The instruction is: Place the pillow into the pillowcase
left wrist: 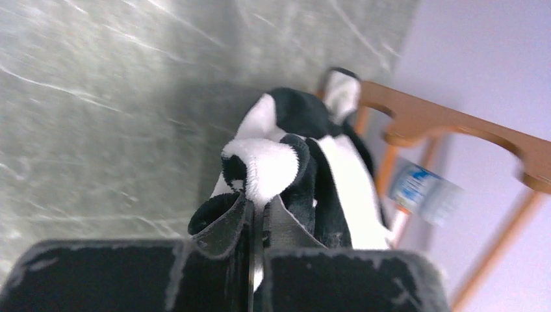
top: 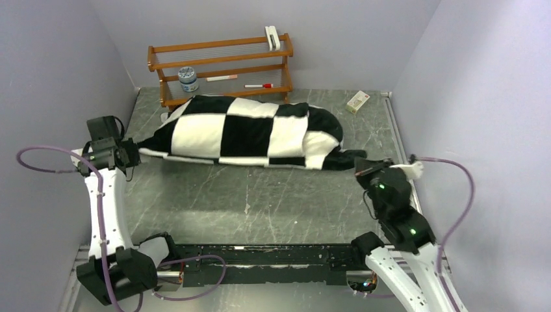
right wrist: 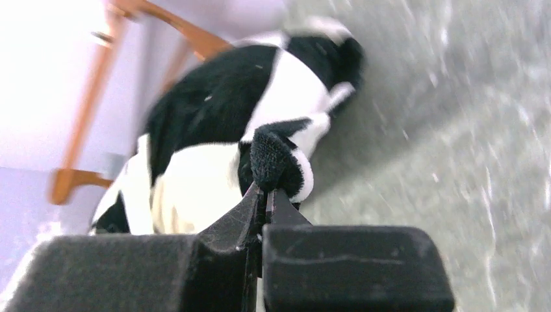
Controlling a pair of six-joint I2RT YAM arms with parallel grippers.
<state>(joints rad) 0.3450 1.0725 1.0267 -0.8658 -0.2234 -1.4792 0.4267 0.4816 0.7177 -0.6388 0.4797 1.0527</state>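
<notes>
Checkered pillowcase (top: 240, 133) is held up plump in the air over the far middle of the bench (top: 260, 208), just in front of the wooden rack (top: 221, 65) — whatever fills it is covered by the cloth, can't see it. Grips: left hand (top: 134, 154) pinches the left corner, right hand (top: 362, 168) pinches the right end — both pressed tight on plush. Wrist views are blurred beyond the fingers. Grey marbled top, lavender walls, small box (top: 358, 101) far right.

From the frame's lower corners, the left arm (top: 107, 208) and right arm (top: 408, 224) reach inward. The left gripper (top: 133, 155), mid-left, and right gripper (top: 361, 170), mid-right, each pinch the pillowcase (top: 247, 133), jaws closed.
</notes>
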